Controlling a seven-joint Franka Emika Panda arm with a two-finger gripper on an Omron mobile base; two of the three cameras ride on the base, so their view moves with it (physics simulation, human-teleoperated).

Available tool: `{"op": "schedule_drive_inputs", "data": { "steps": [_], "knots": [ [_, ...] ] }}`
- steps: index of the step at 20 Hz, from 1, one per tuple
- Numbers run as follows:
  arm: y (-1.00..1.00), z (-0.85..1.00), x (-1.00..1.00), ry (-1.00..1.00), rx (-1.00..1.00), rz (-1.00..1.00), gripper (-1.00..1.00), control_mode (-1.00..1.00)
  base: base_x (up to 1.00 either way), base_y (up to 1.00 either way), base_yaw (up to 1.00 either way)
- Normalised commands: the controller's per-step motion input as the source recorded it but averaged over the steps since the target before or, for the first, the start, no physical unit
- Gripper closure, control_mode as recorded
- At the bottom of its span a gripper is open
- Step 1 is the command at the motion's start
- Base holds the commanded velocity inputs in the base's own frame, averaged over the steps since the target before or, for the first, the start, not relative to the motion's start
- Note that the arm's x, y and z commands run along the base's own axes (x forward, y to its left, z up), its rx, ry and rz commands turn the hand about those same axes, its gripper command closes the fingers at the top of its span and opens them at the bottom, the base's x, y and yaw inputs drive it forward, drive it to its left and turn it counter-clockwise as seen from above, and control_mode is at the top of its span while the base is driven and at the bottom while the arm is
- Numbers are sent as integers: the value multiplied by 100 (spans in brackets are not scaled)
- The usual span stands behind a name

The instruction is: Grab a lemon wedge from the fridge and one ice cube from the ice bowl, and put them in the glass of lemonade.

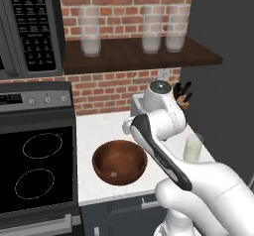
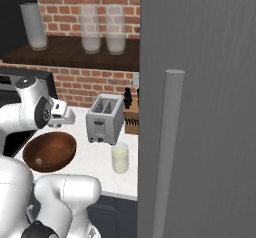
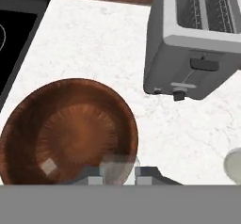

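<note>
Whitish-grey and translucent, pinched between the two dark tips of the claw point(image 3: 119, 175): the ice cube point(image 3: 120, 164). Clenched on it from both sides, with the cube bulging a little above the tips in the hand view. Held up off the wood, over the rim of the ice bowl point(image 3: 28, 110) on the side that faces the glass.

Inside that wide reddish-brown wooden bowl, low against its wall on the stove side: a second ice cube point(image 3: 48, 166), loose and well apart from the claw. Same small pale cube on the bowl's floor from the left base view point(image 1: 114, 173).

Under the bowl, a white marbled bench point(image 3: 94, 39). Beside the bowl, toward the fridge: the glass of lemonade point(image 2: 120, 158), upright, filled with pale yellowish liquid, near the bench's front edge and apart from the bowl. Behind the glass, a silver two-slot toaster point(image 2: 104, 118), lever side toward the camera; just beyond it, against the brick wall point(image 2: 85, 87), a wooden knife block point(image 2: 131, 119) with dark handles.

On the other side of the bowl, a black stove top point(image 1: 37, 165) with ring outlines, and above it a microwave point(image 1: 30, 27). Over the bench, a dark wooden shelf point(image 1: 139, 54) with three tall frosted jars point(image 1: 90, 31).

At the bench's far end, the dark grey fridge point(image 2: 200, 82), its pale vertical bar handle point(image 2: 167, 157) close to the right base camera.
</note>
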Motion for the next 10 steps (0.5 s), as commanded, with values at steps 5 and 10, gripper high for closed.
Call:
{"op": "schedule_drive_inputs", "data": {
  "steps": [5,10],
  "knots": [
    [-100,48,-36,20,0,0,100,-100,0,0,0],
    [-100,39,-12,33,0,-2,100,-100,0,0,0]
  ]
}}
